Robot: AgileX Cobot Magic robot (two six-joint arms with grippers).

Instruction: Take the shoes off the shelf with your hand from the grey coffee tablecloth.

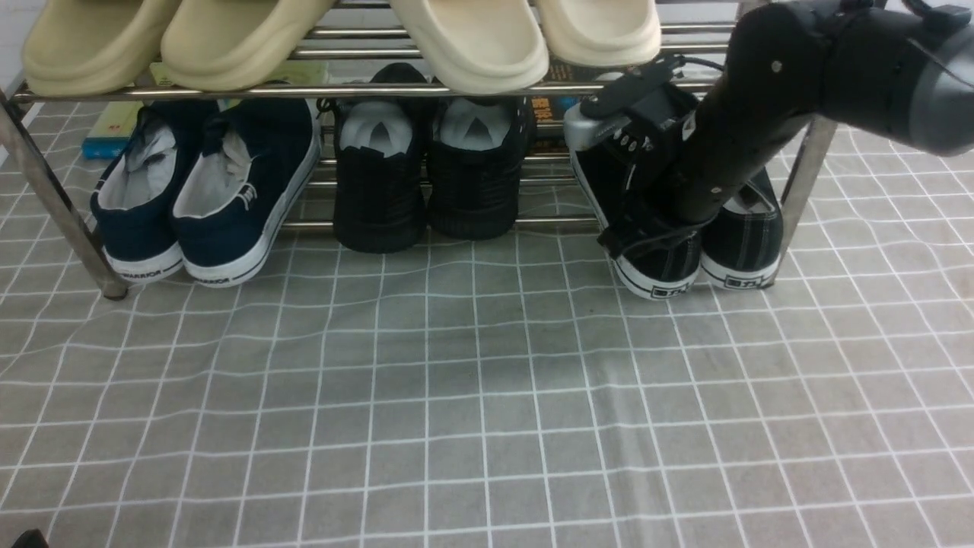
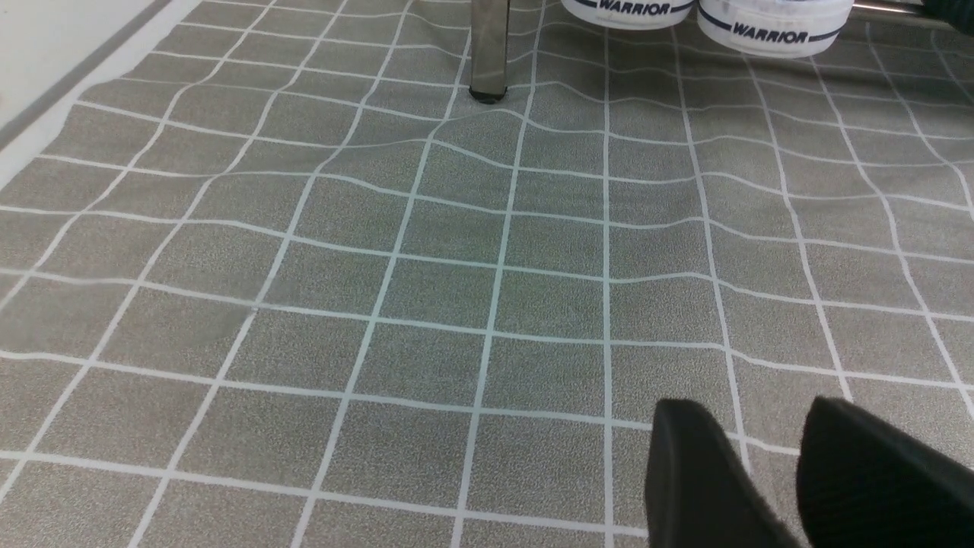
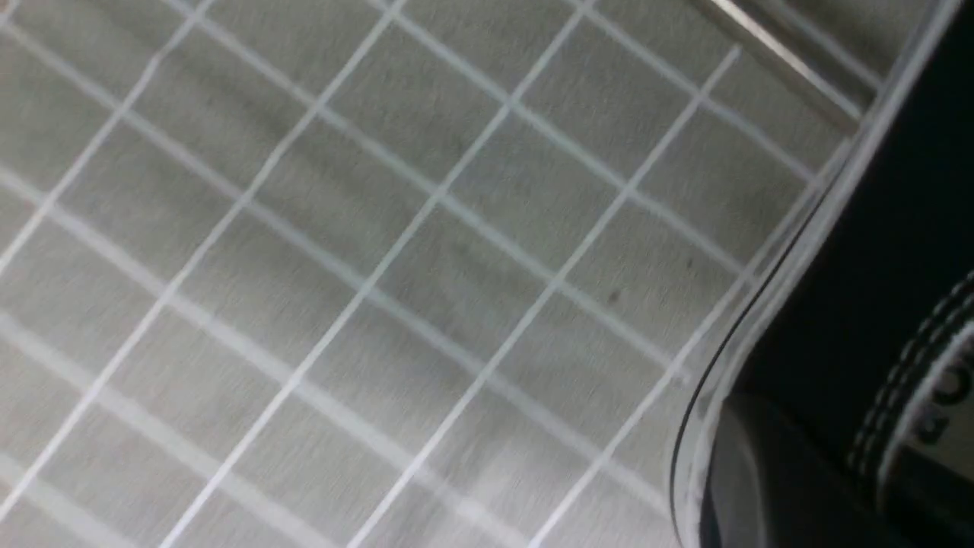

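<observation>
The black canvas sneakers stand at the right end of the steel shelf's (image 1: 456,90) lower tier, heels toward me. My right gripper (image 1: 647,236) reaches in from the upper right and is shut on the left sneaker (image 1: 662,270), whose heel sits slightly further forward than the right sneaker (image 1: 749,243). In the right wrist view one finger (image 3: 761,487) lies against the sneaker's black side (image 3: 875,266) above its white sole. My left gripper (image 2: 761,449) is open and empty, low over the grey grid tablecloth (image 2: 426,289), well in front of the shelf.
A navy white-soled pair (image 1: 205,198) and an all-black knit pair (image 1: 426,183) share the lower tier. Beige slippers (image 1: 472,46) sit on the upper tier. The shelf's right leg (image 1: 799,183) stands just beside the sneakers. Wrinkled tablecloth (image 1: 456,396) spreads in front.
</observation>
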